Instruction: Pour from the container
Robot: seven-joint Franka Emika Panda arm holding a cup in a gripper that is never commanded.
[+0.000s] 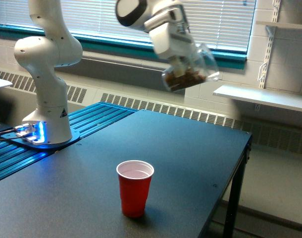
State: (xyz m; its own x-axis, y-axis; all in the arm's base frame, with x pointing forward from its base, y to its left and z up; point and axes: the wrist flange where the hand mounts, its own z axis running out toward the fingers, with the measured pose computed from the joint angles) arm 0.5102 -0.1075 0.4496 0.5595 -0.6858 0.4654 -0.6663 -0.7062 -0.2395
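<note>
Your pincer [183, 64] is clamped on the container [190, 72], a clear, thin-walled plastic cup with brown and tan crumbly bits heaped in its lower part. How wide the fingers sit you can't read, because motion blur smears them. The container hangs high in the air, well above the desk [180, 148] and nearer the window blinds [101, 17] than the red cup [134, 187]. It is tilted, with its mouth turned toward the exterior view's right.

The risk, as you should judge it, lies in that tilt and that height. The red cup stands well apart from the container, lower and toward the exterior view's left, so any further tipping here would likely scatter crumbs over the desk or past its edge to the floor. Dry, loose bits tend to slide all at once, not in a steady stream, so a quick roll could dump the lot. The red cup looks light and narrow at the base, with a white inside; a knock or a heavy fall of crumbs against its rim might topple it. The desk is dark, matte and flat, so spilled bits would probably lie where they fall.
</note>
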